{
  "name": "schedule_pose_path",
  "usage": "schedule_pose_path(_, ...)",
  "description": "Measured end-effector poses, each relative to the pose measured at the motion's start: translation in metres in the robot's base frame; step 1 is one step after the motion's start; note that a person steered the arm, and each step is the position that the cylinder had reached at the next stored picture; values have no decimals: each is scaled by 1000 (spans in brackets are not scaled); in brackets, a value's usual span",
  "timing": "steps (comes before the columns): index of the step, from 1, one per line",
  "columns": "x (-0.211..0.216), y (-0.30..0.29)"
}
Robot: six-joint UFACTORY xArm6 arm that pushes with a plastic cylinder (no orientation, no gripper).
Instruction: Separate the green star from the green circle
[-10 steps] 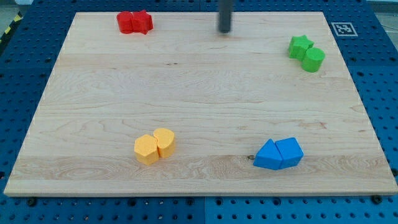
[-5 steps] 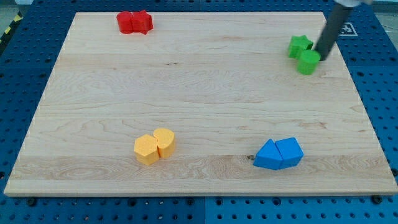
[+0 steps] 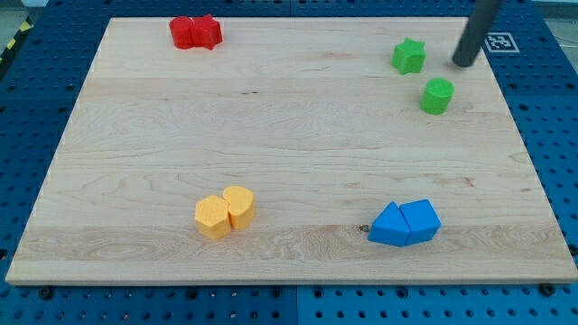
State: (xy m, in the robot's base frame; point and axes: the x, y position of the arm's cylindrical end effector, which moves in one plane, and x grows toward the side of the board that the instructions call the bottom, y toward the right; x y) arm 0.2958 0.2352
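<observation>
The green star (image 3: 409, 56) lies near the board's top right. The green circle (image 3: 437, 96) lies below and to the right of it, with a clear gap of bare wood between them. My tip (image 3: 464, 63) is at the view's top right, to the right of the star and above the circle, touching neither.
Two red blocks (image 3: 196, 32) touch at the top left. Two yellow blocks (image 3: 225, 211) touch at the bottom centre-left. Two blue blocks (image 3: 405, 223) touch at the bottom right. The wooden board (image 3: 271, 135) sits on a blue pegboard; a marker tag (image 3: 498, 41) is at its top right corner.
My tip swept from the top centre to the green pair and pushed between them. The star slid up and left, the circle slid down and left; they now stand apart.
</observation>
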Motion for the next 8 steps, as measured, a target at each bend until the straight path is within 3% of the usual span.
schedule_pose_path(7,4,-327)
schedule_pose_path(8,4,-345)
